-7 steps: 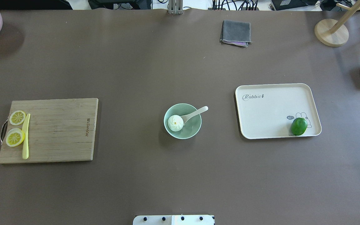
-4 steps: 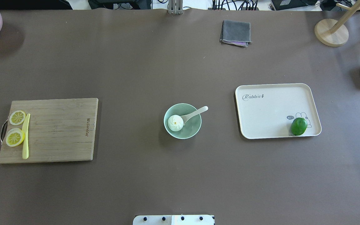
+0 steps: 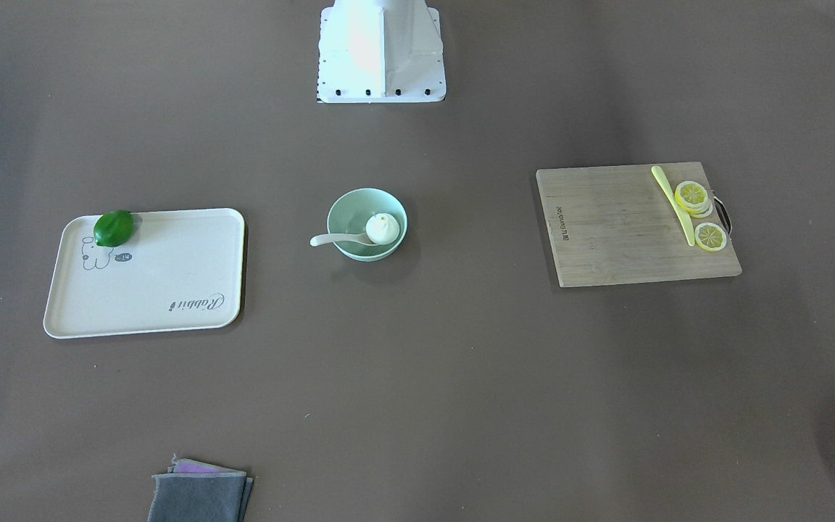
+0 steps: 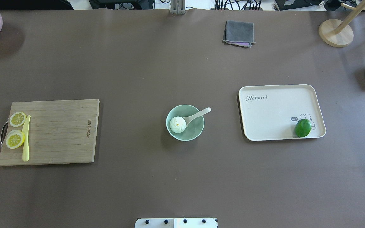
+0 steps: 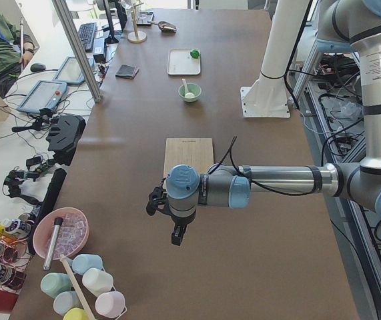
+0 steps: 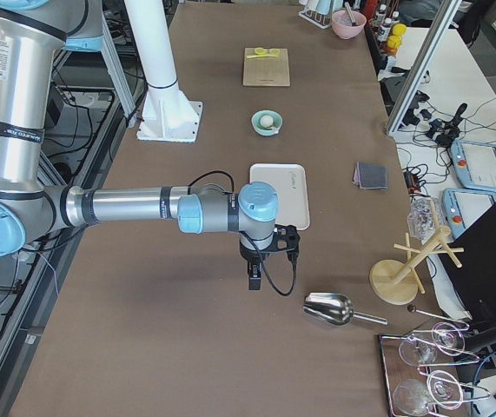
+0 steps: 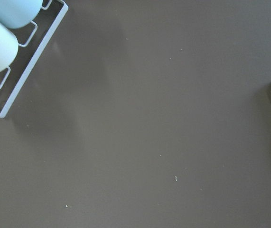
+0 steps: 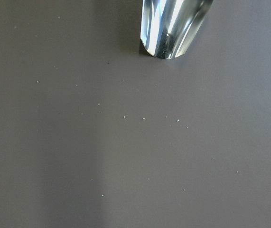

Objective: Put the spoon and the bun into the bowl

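Both pincers hang far from the bowl (image 4: 192,130). The left pincer (image 5: 175,235) is over the left end of the tabletop (image 4: 169,69). The right pincer (image 6: 254,280) is over the right end, near a shiny metal scoop (image 6: 327,308). I cannot tell if they are spread or pressed together.

The bowl sits in the middle of the tabletop. The spoon (image 4: 198,114) lies in it on a slant. Its scoop end is down inside, touching the bun (image 4: 178,124). Its handle sticks out over the rim and points toward the far right corner. The bun sits on the left side of the bowl, with its pinched top up.

To the right is a cream tray (image 4: 271,110) with a green lime (image 4: 303,128) in its near right corner. To the left is a wooden board (image 4: 59,133) with three lemon slices (image 4: 17,119) and a yellow knife (image 4: 26,137). A grey cloth (image 4: 239,33) lies by the far edge.

Nothing on the tabletop has moved since a moment ago. The spoon, bun and bowl lie just as they did.
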